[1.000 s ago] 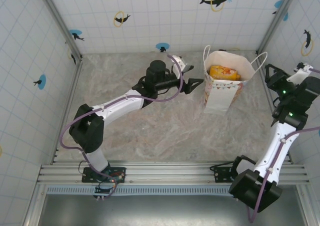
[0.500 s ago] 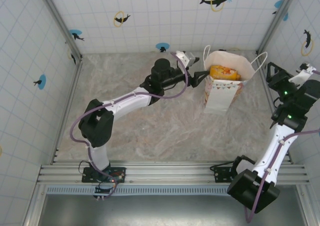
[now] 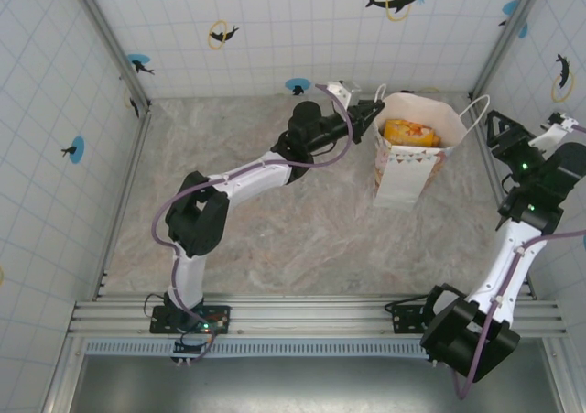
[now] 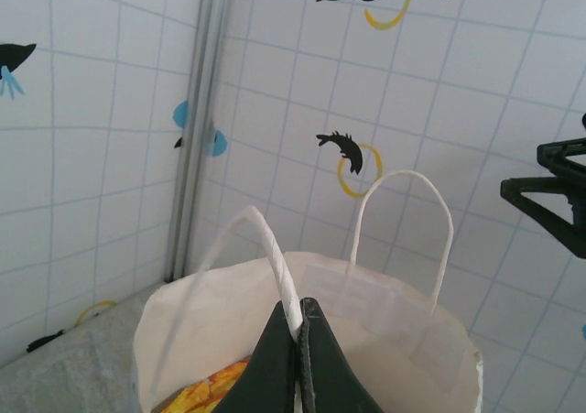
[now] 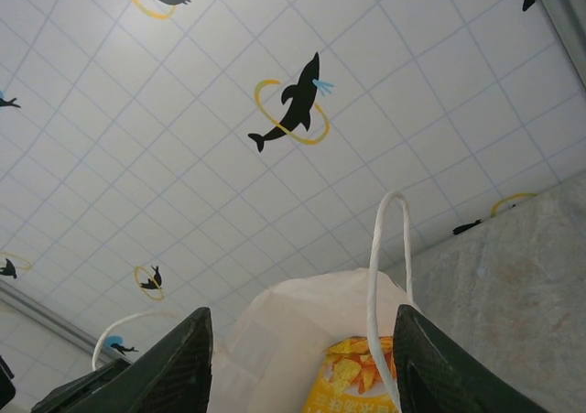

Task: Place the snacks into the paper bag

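Note:
The white paper bag (image 3: 403,161) stands upright at the back right of the table, with a yellow-orange snack packet (image 3: 410,133) inside it. My left gripper (image 3: 375,113) reaches the bag's left rim. In the left wrist view, this gripper (image 4: 300,326) is shut on the near loop handle (image 4: 273,262), with the snack (image 4: 206,395) below in the bag (image 4: 385,340). My right gripper (image 3: 495,131) is open beside the bag's right handle (image 3: 476,111). From the right wrist, the handle (image 5: 374,294) stands between the open fingers (image 5: 165,376), above the snack (image 5: 352,381).
Tiled walls with dolphin stickers and metal corner posts (image 3: 110,42) enclose the marble table (image 3: 275,221). The right gripper's black jaws (image 4: 549,189) show beyond the bag in the left wrist view. The aluminium rail (image 3: 311,317) carrying both arm bases runs along the near edge.
My left arm has stretched right and back to the bag's left handle, and its gripper has gone from open to shut on it. The right arm has hardly moved.

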